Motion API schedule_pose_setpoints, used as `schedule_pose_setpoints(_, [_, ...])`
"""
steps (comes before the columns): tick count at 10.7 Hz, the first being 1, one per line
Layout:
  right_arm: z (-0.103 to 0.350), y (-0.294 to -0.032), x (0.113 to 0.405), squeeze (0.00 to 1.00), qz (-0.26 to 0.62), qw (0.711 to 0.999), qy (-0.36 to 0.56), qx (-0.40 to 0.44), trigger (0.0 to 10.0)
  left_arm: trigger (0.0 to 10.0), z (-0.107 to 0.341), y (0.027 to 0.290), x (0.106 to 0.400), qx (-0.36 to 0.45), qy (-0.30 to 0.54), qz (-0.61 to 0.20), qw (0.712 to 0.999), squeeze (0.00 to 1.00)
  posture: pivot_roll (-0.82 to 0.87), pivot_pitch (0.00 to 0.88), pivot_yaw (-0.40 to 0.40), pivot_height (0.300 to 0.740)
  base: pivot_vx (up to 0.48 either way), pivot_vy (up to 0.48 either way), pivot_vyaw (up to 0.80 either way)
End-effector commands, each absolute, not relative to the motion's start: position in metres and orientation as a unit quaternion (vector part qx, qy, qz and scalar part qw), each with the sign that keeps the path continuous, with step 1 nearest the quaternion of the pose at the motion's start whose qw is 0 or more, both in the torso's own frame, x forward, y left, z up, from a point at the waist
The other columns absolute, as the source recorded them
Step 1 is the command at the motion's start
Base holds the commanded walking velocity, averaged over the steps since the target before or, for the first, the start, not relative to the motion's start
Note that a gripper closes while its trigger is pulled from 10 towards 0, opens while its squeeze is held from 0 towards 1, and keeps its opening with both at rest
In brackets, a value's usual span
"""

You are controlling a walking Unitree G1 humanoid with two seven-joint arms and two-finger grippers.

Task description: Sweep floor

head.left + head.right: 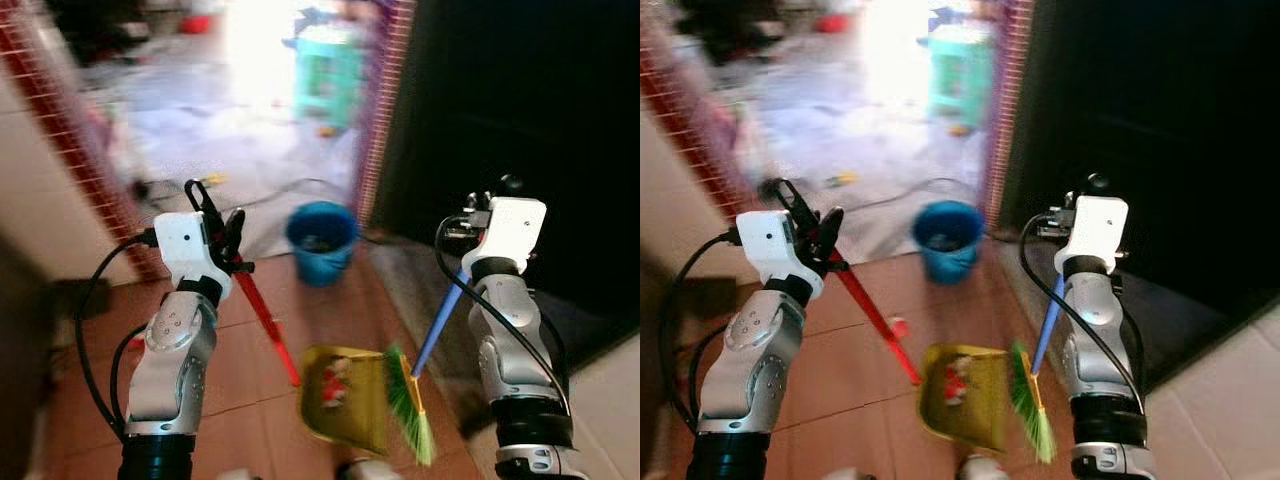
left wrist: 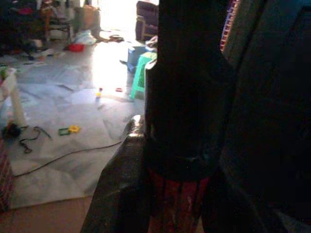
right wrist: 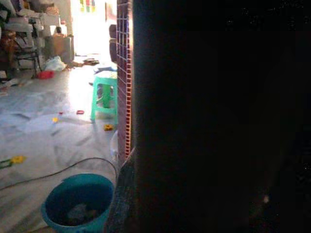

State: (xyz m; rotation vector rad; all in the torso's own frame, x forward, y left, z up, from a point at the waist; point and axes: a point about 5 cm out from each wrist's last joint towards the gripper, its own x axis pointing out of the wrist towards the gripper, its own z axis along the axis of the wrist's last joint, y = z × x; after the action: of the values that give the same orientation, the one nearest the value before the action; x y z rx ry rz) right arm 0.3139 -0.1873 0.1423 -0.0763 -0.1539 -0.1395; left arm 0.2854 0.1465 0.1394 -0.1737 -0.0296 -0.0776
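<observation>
Both sets of fingers are clamped – my left gripper (image 1: 222,232) on the red dustpan handle (image 1: 265,318), my right gripper (image 1: 478,212) on the blue broom handle (image 1: 438,325). Yellow dustpan (image 1: 345,395) lies toward 5 o'clock; green broom bristles (image 1: 410,408) touch its right edge, 7 o'clock of my right – nearer arm.

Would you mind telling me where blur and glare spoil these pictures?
Head views: blurred throughout, the doorway beyond the bucket washed out by glare. Left wrist view: dark fingers on the red handle, bright floor behind. Right wrist view: mostly black, sunlit room at the side.
</observation>
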Motion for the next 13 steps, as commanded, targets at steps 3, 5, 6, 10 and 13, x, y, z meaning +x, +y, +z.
schedule_pose_setpoints(3, [0.147,-0.183,0.316,0.00,-0.059,0.994,-0.086,-0.040,10.0,10.0,0.166,0.168,0.289,-0.084,-0.073,0.014,0.994,0.00,-0.07,0.000,0.012,0.740,0.000,0.000,0.00])
schedule_pose_setpoints(5, [0.144,-0.183,0.317,0.00,-0.058,0.994,-0.079,-0.045,10.0,10.0,0.185,0.176,0.296,-0.096,-0.101,0.032,0.990,0.00,-0.07,0.000,0.009,0.740,0.000,0.000,0.00])
schedule_pose_setpoints(6, [0.143,-0.183,0.317,0.00,-0.057,0.994,-0.077,-0.047,10.0,10.0,0.199,0.181,0.301,-0.101,-0.123,0.041,0.986,0.00,-0.07,0.000,0.009,0.740,0.000,0.000,0.00])
schedule_pose_setpoints(10, [0.141,-0.183,0.317,0.00,-0.056,0.994,-0.074,-0.051,10.0,10.0,0.225,0.189,0.306,-0.115,-0.166,0.056,0.978,0.00,-0.07,0.000,0.008,0.740,0.150,0.000,0.00])
schedule_pose_setpoints(13, [0.140,-0.181,0.318,0.00,-0.052,0.995,-0.072,-0.053,10.0,10.0,0.244,0.191,0.309,-0.126,-0.195,0.059,0.971,0.00,-0.07,0.000,0.005,0.740,0.380,0.000,0.00])
